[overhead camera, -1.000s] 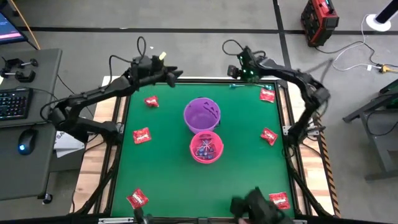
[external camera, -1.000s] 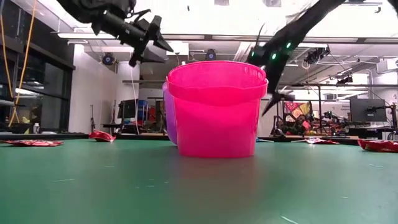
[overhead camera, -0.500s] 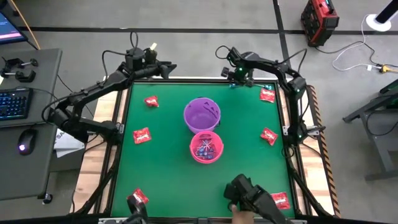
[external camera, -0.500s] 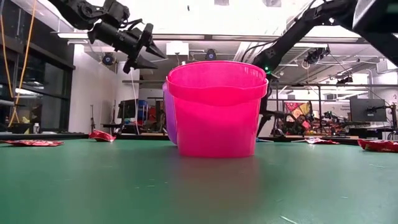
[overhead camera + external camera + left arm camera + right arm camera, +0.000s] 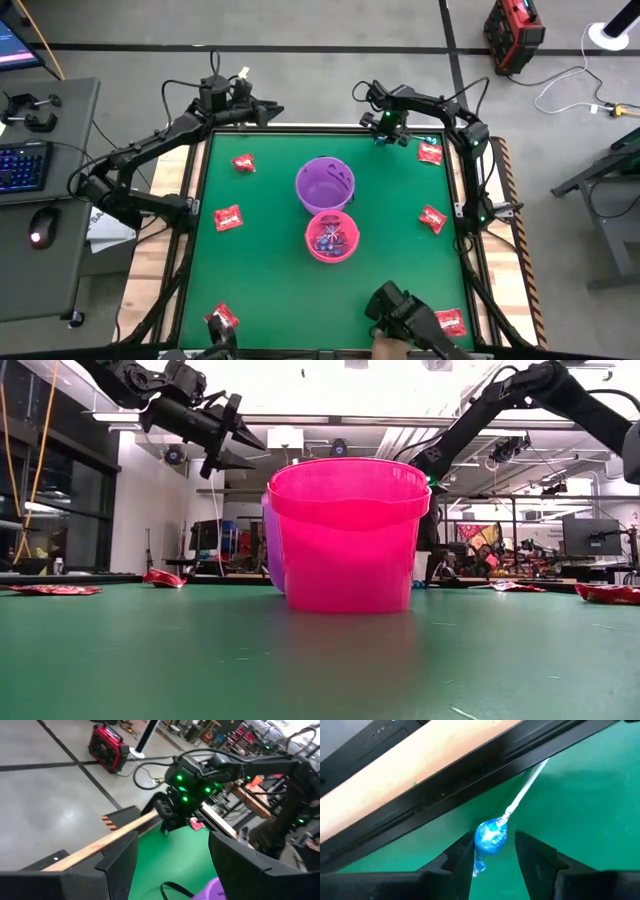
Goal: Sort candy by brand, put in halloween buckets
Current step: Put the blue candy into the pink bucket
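Observation:
My right gripper (image 5: 492, 855) (image 5: 384, 134) is open and low over the table's far edge. One finger stands on each side of the blue head of a lollipop (image 5: 491, 837). The lollipop lies on the green mat, and its white stick (image 5: 525, 787) points toward the black frame. My left gripper (image 5: 172, 870) (image 5: 225, 435) is open, raised above the far-left corner (image 5: 268, 110), and holds nothing. The purple bucket (image 5: 325, 183) and the pink bucket (image 5: 331, 237) stand mid-table. The pink one has blue lollipops inside. Red packets lie at the far left (image 5: 243, 163) and far right (image 5: 430, 152).
More red packets lie on the mat at the left (image 5: 228, 217), right (image 5: 432, 218), near left (image 5: 220, 318) and near right (image 5: 450, 322). A dark object with a hand (image 5: 400, 315) reaches in over the near edge. A black frame rail (image 5: 470, 775) runs right behind the lollipop.
My right gripper has come down from above the far edge to mat level at the lollipop, dropping behind the pink bucket in the low view. My left gripper has drawn back slightly toward the far-left corner and stayed open.

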Controlling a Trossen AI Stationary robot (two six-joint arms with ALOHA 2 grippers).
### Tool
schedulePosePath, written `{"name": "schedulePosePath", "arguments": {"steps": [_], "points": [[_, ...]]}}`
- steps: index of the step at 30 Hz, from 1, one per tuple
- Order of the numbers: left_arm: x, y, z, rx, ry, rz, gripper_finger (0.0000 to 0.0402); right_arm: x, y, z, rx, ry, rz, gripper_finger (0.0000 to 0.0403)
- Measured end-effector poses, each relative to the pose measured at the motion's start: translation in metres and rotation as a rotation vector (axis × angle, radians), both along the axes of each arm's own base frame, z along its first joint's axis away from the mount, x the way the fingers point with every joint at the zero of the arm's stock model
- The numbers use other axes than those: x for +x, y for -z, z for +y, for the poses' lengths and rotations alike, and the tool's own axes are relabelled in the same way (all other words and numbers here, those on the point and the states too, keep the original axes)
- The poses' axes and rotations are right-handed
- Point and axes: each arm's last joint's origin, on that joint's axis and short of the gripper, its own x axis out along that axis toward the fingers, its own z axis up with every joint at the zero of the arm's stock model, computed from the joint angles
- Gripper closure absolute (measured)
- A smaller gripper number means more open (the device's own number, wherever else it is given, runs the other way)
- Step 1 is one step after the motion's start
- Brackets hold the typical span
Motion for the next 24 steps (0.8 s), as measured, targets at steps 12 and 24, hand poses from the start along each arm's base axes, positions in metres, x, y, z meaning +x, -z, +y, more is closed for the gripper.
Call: {"name": "schedulePosePath", "arguments": {"steps": [12,24], "points": [[-0.001,0.002,-0.001,-0.024,0.008,0.016,0.0170,-0.007,-0.003,-0.002,-0.045,-0.197,0.058,0.0367],[-0.009,-0.010,-0.005,-0.003,-0.012,-0.027,0.0170,0.003,-0.092,0.069,-0.124,-0.825,0.140,0.0367]]}}
